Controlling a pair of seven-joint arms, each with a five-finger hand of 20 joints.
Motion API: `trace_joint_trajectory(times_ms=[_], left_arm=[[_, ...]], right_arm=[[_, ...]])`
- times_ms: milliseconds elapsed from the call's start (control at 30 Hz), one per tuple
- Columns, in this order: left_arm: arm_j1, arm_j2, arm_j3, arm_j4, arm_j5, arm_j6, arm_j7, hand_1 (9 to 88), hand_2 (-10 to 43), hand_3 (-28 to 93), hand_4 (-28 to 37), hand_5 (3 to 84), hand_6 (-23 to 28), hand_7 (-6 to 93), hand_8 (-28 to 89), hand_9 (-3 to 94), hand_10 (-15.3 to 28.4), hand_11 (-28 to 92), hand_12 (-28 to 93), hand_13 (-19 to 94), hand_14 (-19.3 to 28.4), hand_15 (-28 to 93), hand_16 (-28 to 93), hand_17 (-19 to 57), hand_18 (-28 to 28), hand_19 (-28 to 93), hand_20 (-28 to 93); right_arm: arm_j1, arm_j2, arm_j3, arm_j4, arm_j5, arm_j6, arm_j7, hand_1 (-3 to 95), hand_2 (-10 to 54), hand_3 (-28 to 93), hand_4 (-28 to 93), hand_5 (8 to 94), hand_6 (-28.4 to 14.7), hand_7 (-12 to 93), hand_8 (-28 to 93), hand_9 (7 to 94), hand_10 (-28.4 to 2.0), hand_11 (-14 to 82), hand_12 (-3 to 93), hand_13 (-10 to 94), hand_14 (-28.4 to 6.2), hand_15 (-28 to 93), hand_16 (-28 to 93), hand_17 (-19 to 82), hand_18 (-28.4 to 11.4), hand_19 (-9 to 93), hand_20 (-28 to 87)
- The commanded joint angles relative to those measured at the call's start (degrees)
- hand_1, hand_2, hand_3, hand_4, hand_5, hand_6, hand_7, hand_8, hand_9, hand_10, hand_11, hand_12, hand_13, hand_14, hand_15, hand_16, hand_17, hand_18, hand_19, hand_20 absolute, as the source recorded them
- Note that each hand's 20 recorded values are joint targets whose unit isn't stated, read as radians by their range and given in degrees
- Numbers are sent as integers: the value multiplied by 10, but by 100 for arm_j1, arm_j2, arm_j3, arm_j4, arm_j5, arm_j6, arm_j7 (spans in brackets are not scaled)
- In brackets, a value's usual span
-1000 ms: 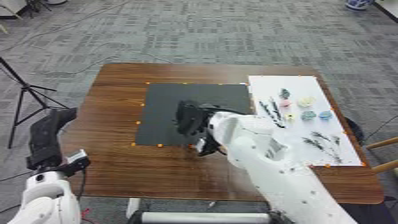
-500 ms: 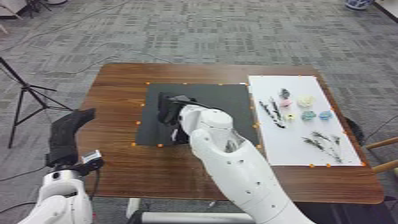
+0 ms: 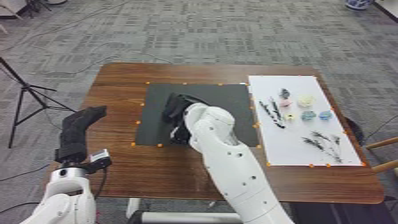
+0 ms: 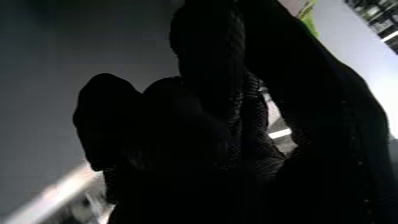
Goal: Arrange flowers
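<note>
Over the black mat (image 3: 218, 102), my right hand (image 3: 176, 111) points left. In the right wrist view, that hand (image 4: 209, 110) has some fingers curled, while another finger and the thumb close together around a pink and green flower (image 4: 307, 19), mostly hidden behind the glove. Left of the table's middle, my left hand (image 3: 80, 125) hovers at the table's left edge, fingers bent. On the white sheet (image 3: 277, 147) lie a pink flower (image 3: 285, 103), a pale yellow flower (image 3: 305, 101), blue flowers (image 3: 308, 115), a small yellow flower (image 3: 290, 116), dark stems (image 3: 274, 111) and thin sprigs (image 3: 323, 142).
Small orange markers line the mat and the sheet. A black tripod (image 3: 31, 90) stands on the floor left of the brown table (image 3: 120, 175). Part of a wooden chair (image 3: 384, 142) is beside the table's right edge.
My right hand has shifted left over the black mat, with its forearm swinging left. My left hand has moved a little to the right.
</note>
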State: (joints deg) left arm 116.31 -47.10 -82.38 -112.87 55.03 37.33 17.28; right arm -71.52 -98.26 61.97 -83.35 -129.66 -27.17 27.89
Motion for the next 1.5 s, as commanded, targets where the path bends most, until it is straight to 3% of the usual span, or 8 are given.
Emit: trace_joint_trajectory(times_ms=[33,133,433,600,733,800,967,1500], left_arm=[[43,-47,-89,-62,136,-344,-102,251,96,690,-283,535,32,204,-96,496,140,223,106,359,150,191,-5,37,116,135,170],[84,-67,-130,-77,170,-430,-147,253,86,694,-283,533,32,204,-95,492,139,223,107,358,152,193,-4,35,118,134,170],[275,-172,-427,-64,339,-751,-251,255,67,699,-283,531,32,203,-95,487,137,221,108,357,152,193,-4,33,120,133,170],[702,-127,-836,16,262,-657,-195,256,60,698,-283,531,31,206,-95,488,137,220,109,357,151,191,-3,34,121,132,170],[896,-88,-1170,181,582,-752,-280,249,49,704,-283,532,29,207,-95,495,138,219,109,364,152,190,-2,34,121,130,170],[910,-52,-1229,219,336,-687,-251,246,46,707,-283,533,29,208,-95,499,138,219,109,367,153,189,-3,35,121,129,170],[962,-75,-1278,192,345,-675,-269,243,56,701,-283,535,27,208,-96,503,139,217,108,371,152,183,-4,38,120,124,169],[769,-284,-912,212,425,-967,-285,239,53,701,-283,532,28,207,-96,498,138,215,110,366,150,179,1,37,120,119,172]], right_arm=[[22,38,-110,-188,279,-281,93,382,-71,627,-28,778,-32,321,205,937,-117,377,224,937,-18,624,241,653,-155,932,510],[54,79,-143,-244,170,-184,-13,309,-44,633,-30,782,-44,340,-34,937,-125,353,223,937,-21,610,245,648,-157,932,505],[-137,663,81,-1026,1524,-165,-672,258,-21,621,-50,757,-57,298,-43,926,-130,276,238,935,-43,544,298,625,-162,932,502],[-841,1410,90,-2002,3666,10,-589,229,50,582,-79,568,-66,157,-33,674,-192,120,207,704,-165,330,277,349,-229,704,419],[-1357,1863,106,-2319,5691,-86,-446,187,82,591,-100,448,-67,103,-30,570,-183,71,170,634,-185,292,269,296,-232,640,427],[-1538,2016,78,-2384,5985,-477,-425,162,102,592,-112,416,-66,97,-26,539,-171,60,147,633,-191,294,270,294,-234,636,438],[-1719,2194,-45,-2434,5848,-1363,-250,142,133,573,-132,442,-73,81,-32,481,-151,51,105,638,-199,332,278,292,-243,641,461],[-1351,1697,-90,-1759,5096,-1384,-31,152,139,562,-128,427,-107,28,-51,415,-148,39,63,707,-178,443,258,338,-261,738,501]])
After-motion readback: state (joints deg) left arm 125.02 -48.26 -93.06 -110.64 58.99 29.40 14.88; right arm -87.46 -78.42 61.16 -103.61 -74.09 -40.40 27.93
